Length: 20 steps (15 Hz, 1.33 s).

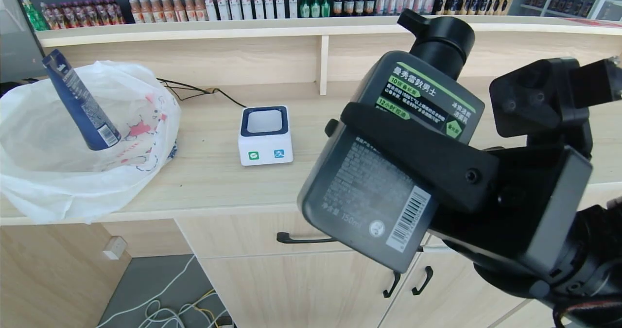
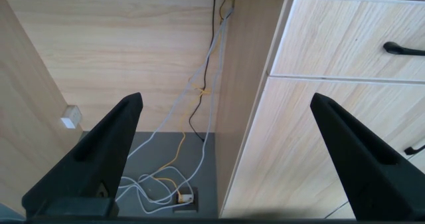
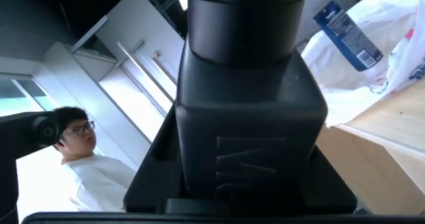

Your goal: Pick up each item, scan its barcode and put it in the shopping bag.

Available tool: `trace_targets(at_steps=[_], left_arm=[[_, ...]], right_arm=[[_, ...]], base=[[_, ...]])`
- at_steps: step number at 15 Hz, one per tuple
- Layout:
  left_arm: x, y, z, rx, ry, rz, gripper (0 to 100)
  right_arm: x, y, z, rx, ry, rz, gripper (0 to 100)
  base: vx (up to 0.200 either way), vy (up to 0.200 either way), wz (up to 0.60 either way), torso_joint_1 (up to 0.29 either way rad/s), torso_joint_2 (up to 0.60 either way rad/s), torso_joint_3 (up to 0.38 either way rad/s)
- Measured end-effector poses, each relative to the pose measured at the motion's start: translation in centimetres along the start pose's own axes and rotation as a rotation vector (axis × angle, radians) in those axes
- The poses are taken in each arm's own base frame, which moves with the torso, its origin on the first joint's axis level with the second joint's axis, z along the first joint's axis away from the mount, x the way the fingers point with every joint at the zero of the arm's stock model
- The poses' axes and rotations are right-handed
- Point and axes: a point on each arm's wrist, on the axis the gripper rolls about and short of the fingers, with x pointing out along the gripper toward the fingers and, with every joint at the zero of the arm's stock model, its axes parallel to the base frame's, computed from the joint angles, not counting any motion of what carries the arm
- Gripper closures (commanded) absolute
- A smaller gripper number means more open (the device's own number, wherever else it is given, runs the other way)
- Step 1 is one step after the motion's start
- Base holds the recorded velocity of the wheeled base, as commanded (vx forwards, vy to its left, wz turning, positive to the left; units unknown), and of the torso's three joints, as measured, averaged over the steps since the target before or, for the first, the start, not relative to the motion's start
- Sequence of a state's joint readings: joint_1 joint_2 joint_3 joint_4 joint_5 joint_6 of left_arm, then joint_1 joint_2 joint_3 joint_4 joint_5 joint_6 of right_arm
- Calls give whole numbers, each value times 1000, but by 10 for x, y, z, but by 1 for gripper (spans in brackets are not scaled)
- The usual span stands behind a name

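Scanner [image 1: 266, 134] on counter [image 1: 209, 182]; drinks [image 1: 311, 3], seemingly, behind

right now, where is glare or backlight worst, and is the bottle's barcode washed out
Head view: even light; the barcode on the black bottle is not washed out, and the scanner window has a pale sheen. Right wrist view: worst, as the bright background leaves the bottle a dark shape. Left wrist view: no glare on the drawer fronts.

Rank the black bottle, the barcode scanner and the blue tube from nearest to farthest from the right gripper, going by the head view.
1. The black bottle: clamped in the right gripper, on the right.
2. The barcode scanner: on the counter, mid-view.
3. The blue tube: far left, leaning in the shopping bag.
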<state>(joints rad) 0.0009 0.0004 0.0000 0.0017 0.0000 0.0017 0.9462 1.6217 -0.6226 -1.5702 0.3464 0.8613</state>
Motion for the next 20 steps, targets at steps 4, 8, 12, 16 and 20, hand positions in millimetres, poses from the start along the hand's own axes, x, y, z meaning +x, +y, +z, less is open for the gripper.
trace_targets(at_steps=[4, 8, 12, 16, 20], left_arm=[[0, 0, 0, 0, 0, 0, 0], [0, 0, 0, 0, 0, 0, 0], [0, 0, 0, 0, 0, 0, 0], [0, 0, 0, 0, 0, 0, 0], [0, 0, 0, 0, 0, 0, 0]], right_arm=[[8, 0, 3, -10, 12, 42, 100], [10, -4, 1, -10, 17, 37, 100], [11, -5, 1, -16, 16, 36, 100], [11, -7, -1, -46, 20, 29, 100], [12, -7, -3, -81, 25, 34, 100]], base=[[0, 0, 0, 0, 0, 0], [0, 0, 0, 0, 0, 0], [0, 0, 0, 0, 0, 0], [0, 0, 0, 0, 0, 0], [0, 0, 0, 0, 0, 0]])
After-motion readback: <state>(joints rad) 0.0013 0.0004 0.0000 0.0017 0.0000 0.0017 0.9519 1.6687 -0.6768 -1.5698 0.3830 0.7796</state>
